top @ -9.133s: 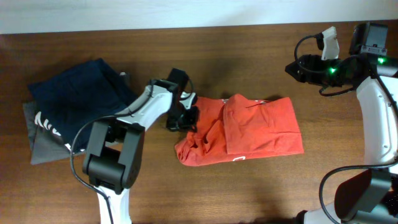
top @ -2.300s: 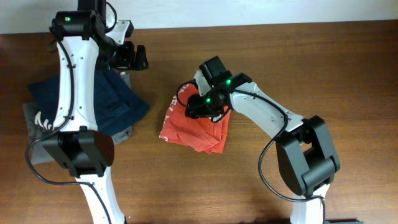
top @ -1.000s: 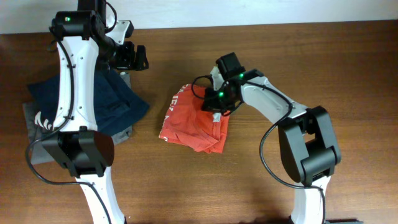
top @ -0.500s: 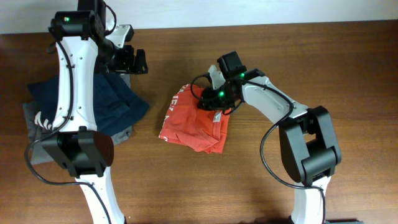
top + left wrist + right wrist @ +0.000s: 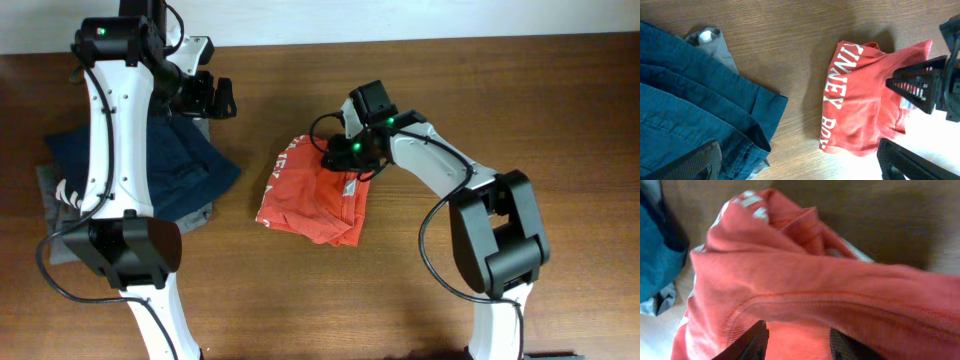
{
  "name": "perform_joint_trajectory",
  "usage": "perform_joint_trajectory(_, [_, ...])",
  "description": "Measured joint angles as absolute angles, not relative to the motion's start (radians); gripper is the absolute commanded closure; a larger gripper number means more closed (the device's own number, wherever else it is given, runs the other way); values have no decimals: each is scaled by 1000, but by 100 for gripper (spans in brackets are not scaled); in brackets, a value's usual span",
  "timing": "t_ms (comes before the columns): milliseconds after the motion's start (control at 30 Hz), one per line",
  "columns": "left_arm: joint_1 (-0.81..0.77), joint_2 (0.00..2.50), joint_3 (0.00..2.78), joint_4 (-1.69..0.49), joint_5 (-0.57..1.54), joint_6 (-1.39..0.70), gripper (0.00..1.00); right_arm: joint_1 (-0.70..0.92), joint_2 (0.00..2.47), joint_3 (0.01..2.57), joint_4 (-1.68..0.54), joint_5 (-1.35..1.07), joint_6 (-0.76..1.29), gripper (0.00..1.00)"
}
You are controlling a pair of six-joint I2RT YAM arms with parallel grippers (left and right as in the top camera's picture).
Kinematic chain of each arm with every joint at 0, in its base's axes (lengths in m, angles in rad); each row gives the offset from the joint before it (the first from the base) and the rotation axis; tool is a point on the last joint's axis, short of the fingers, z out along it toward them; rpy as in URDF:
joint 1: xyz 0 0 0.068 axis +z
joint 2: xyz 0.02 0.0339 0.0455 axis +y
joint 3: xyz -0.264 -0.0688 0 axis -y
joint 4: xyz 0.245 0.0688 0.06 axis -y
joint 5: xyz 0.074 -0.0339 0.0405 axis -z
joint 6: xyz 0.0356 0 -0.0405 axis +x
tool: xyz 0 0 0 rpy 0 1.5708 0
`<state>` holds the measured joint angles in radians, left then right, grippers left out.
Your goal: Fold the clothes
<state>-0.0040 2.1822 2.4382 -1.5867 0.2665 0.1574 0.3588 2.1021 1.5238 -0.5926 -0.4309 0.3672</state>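
Note:
The clothes, an orange-red T-shirt [image 5: 308,195], lie folded into a small bundle at the table's middle, with white lettering along the left edge [image 5: 832,95]. My right gripper [image 5: 338,160] is down at the bundle's upper right part. In the right wrist view its two fingers stand apart over the red fabric [image 5: 805,280], right gripper [image 5: 799,344] open, with a thick fold lying just beyond the tips. My left gripper [image 5: 215,97] hangs high at the back left, well away from the shirt. The left gripper [image 5: 800,165] is wide open with nothing in it.
A navy blue garment [image 5: 140,160] lies on a grey folded garment [image 5: 70,238] at the left, under my left arm. The same navy cloth [image 5: 690,100] fills the left of the left wrist view. Bare wooden table [image 5: 520,90] surrounds the shirt.
My right gripper's jaws have narrowed slightly, and it has come down to the shirt's upper right part. The left arm has swung left.

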Motion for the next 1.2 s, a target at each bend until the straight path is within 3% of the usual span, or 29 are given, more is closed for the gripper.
perform_joint_trajectory(167, [-4,2182,2438,-1585,266,158,1,307,2102,1523,-528,-471,369,69])
perform_joint_trajectory(467, [-4,2182,2438,-1582,266,158,1,283,2102,1522,-430,-546,372,82])
perform_joint_trajectory(500, [-4,2182,2438,-1582,266,158,1,283,2102,1522,-429,-549,373,78])
perform_joint_trajectory(533, [-4,2182,2438,-1582,266,158,1,283,2102,1522,-431,-551,379,65])
perform_joint_trajectory(600, [-4,2182,2438,-1582,266,158,1,282,2102,1522,-450,-562,385,58])
perform_joint_trajectory(833, [-4,2182,2438,-1582,266,158,1,282,2102,1522,-572,-613,387,51])
perform_joint_trajectory(1200, [-4,2182,2438,-1582,266,158,1,282,2102,1521,-542,-489,398,52])
